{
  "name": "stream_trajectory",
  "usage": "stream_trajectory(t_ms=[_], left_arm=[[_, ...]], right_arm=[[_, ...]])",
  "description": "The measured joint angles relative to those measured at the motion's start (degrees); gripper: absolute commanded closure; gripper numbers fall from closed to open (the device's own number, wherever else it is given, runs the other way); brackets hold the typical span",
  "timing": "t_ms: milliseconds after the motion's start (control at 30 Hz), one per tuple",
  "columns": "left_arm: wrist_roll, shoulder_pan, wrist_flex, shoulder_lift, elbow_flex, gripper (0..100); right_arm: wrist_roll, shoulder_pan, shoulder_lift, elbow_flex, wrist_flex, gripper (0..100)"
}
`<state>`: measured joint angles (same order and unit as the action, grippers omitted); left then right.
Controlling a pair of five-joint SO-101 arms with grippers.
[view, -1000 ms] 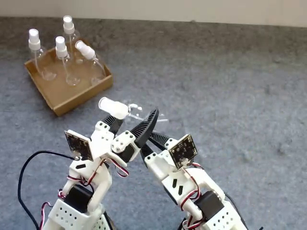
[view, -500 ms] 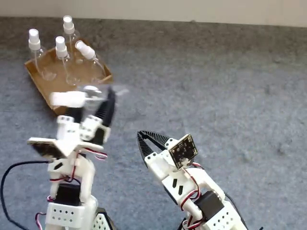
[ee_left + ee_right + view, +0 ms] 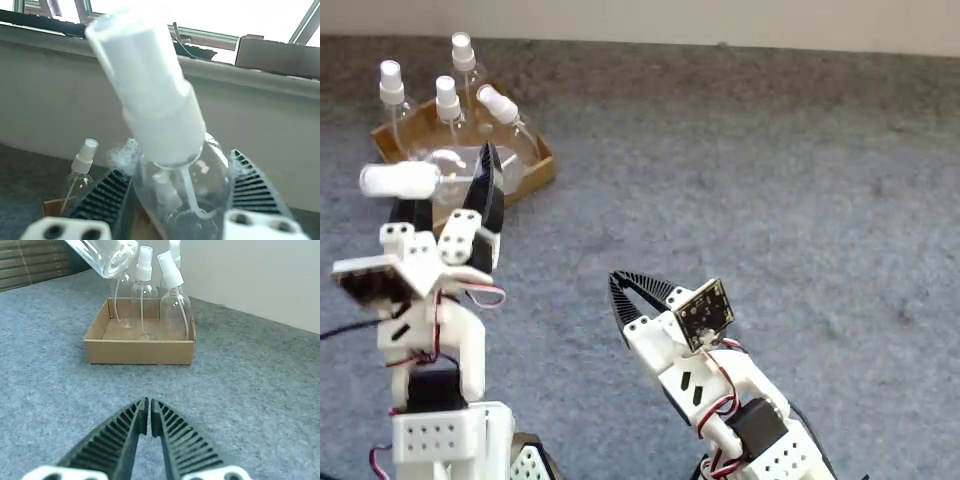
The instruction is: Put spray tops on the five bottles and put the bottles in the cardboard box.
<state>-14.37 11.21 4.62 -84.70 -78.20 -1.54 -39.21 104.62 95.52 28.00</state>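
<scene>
— My left gripper [image 3: 177, 172] had the bottle [image 3: 165, 130] by its clear body, a jaw on either side, so nothing pressed on the top [image 3: 395, 181].

— Where was it, then?

— In the air, above the near side of the box [image 3: 140, 352] as far as I could tell. It lay tilted, top pointing off to my left. Four bottles [image 3: 150, 295] stood capped toward the far side (one tilted), which left the near part bare. I judged that was where the fifth belonged.

— And your other tool?

— My right gripper [image 3: 149, 409] sat low over the carpet [image 3: 770, 180], well apart from the box, jaws all but touching and holding nothing. Parked out of the way, I'd say.

— What was left?

— Stand the bottle upright, lower it, let go. Tilted like that, it could knock the others.
</scene>
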Motion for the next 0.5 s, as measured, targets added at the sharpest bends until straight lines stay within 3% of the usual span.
stream_trajectory(t_ms=[500], left_arm=[[2.81,12.13,-2.55,33.85,12.57,86]], right_arm=[[0.00,0.00,0.00,0.00,1.85,99.4]])
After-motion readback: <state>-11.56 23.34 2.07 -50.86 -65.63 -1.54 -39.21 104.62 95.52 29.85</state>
